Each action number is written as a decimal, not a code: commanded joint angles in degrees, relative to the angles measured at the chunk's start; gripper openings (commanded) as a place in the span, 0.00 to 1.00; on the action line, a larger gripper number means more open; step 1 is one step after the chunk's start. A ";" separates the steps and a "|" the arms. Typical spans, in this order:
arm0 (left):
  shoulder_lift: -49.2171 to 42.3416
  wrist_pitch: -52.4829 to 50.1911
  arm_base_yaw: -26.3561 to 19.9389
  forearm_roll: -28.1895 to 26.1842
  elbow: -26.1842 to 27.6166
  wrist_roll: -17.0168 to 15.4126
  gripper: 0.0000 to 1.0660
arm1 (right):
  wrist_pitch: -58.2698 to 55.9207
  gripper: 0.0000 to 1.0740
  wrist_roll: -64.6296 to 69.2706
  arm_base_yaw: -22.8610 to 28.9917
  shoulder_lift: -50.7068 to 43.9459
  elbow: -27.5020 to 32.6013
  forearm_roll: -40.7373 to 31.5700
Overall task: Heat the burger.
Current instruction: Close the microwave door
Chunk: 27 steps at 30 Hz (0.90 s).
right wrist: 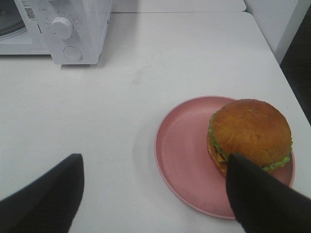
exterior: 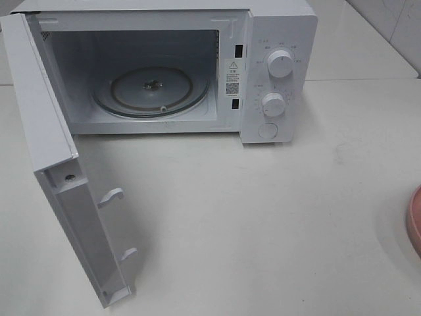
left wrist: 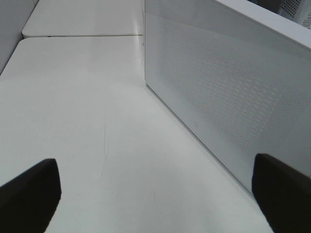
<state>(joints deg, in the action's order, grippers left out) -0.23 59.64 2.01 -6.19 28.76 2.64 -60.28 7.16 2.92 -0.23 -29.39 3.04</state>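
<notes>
The burger [right wrist: 250, 133], with a golden-brown bun and green lettuce, sits on a round pink plate [right wrist: 184, 150] on the white table. Only the plate's edge [exterior: 414, 220] shows in the exterior view, at the far right. The white microwave [exterior: 276, 39] stands at the back with its door [exterior: 46, 125] swung open and its glass turntable [exterior: 151, 92] bare. My right gripper [right wrist: 153, 194] is open, above the table next to the plate, one finger [right wrist: 260, 199] in front of the burger. My left gripper [left wrist: 155, 194] is open beside the outer face of the door [left wrist: 233, 97].
The microwave's control panel has two knobs [exterior: 281, 64] and a round button [exterior: 268, 130]. The open door stands out over the table's front left. A table seam [left wrist: 82, 35] runs behind the left gripper.
</notes>
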 commanded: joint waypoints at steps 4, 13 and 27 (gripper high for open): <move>-1.09 -0.17 -0.17 -0.06 -0.06 0.06 0.94 | 0.46 0.71 -1.09 -0.34 -1.49 0.17 -0.23; -1.09 -0.17 -0.17 -0.06 -0.06 0.06 0.94 | 0.46 0.71 -1.09 -0.34 -1.49 0.17 -0.23; -1.09 -0.17 -0.17 -0.06 -0.06 0.06 0.94 | 0.46 0.71 -1.09 -0.34 -1.49 0.17 -0.23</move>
<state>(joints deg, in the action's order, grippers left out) -0.23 59.64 2.01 -6.19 28.76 2.64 -60.28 6.82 2.98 -0.23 -29.22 3.04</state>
